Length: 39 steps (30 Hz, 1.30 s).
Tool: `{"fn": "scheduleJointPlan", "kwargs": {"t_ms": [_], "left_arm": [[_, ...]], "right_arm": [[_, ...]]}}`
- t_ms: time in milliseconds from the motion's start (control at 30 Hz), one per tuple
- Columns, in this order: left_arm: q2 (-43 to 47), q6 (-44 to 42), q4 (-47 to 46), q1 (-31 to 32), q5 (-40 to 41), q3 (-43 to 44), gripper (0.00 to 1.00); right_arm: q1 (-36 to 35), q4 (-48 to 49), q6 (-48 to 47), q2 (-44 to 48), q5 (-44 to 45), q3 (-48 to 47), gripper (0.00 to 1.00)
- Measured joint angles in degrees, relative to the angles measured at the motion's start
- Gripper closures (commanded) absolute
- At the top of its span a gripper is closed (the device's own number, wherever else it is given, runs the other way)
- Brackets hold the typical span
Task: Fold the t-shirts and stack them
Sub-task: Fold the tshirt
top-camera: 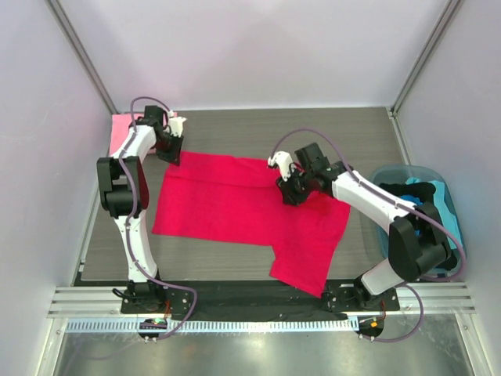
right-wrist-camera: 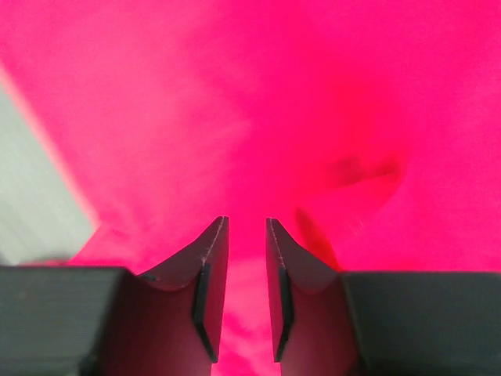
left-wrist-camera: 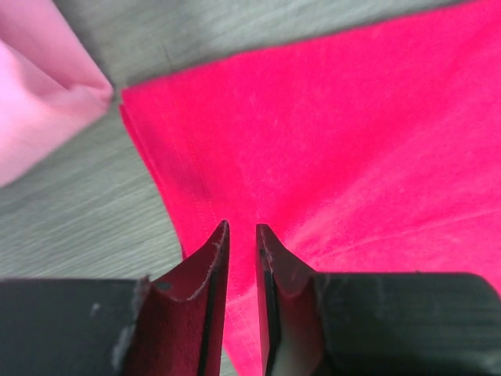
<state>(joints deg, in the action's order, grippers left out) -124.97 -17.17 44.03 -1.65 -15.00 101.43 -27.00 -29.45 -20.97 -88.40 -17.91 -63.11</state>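
- Crimson t-shirt (top-camera: pixel 235 204) lies spread flat on the table (top-camera: pixel 235 129), its long axis running left to right. One flap at the right trails toward the near edge.
- Pink t-shirt (top-camera: pixel 120 131) sits at the far-left corner of the table, just beside the red one's far-left corner and apart from it.
- Left arm stands tall along the left side, wrist bent down over that far-left corner. Right arm stretches diagonally inward from its base to above the red cloth, right of centre.
- The left gripper is near the far-left corner and the right one is above the cloth, in from the far edge, so the cloth to be folded lies toward the bases.
- Left gripper (top-camera: pixel 171 150): jaws nearly together, with red cloth showing through the slit. It is opening over the cloth near the corner and holds nothing.
- Right gripper (top-camera: pixel 287 193): the same narrow slit, with creases in the cloth below. It is slightly open above the cloth and holds nothing.
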Motion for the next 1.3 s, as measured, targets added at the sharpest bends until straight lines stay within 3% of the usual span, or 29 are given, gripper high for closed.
{"fn": "scheduleJointPlan", "kwargs": {"t_ms": [133, 400, 767, 900, 1300], "left_arm": [[0.0, 0.0, 0.55, -0.09, -0.48, 1.75, 0.79], [0.0, -0.26, 1.66, -0.17, -0.42, 2.05, 0.79], [0.0, -1.57, 3.1, 1.18, 0.31, 2.62, 0.77], [0.0, -1.73, 4.24, 3.08, 1.38, 5.77, 0.61], [-0.9, -1.75, 3.82, 3.21, 5.75, 7.65, 0.51]], "right_arm": [[0.74, -3.06, -0.59, 1.51, 0.63, 2.4, 0.71], [20.11, -1.64, 0.24, -7.65, 2.25, -7.02, 0.71], [21.35, -2.93, -2.84, -9.6, 1.95, -9.4, 0.72], [23.02, -1.86, -2.21, -10.64, 3.69, -11.56, 0.72], [31.85, -0.15, 0.52, -26.75, 7.45, -23.37, 0.69]]}}
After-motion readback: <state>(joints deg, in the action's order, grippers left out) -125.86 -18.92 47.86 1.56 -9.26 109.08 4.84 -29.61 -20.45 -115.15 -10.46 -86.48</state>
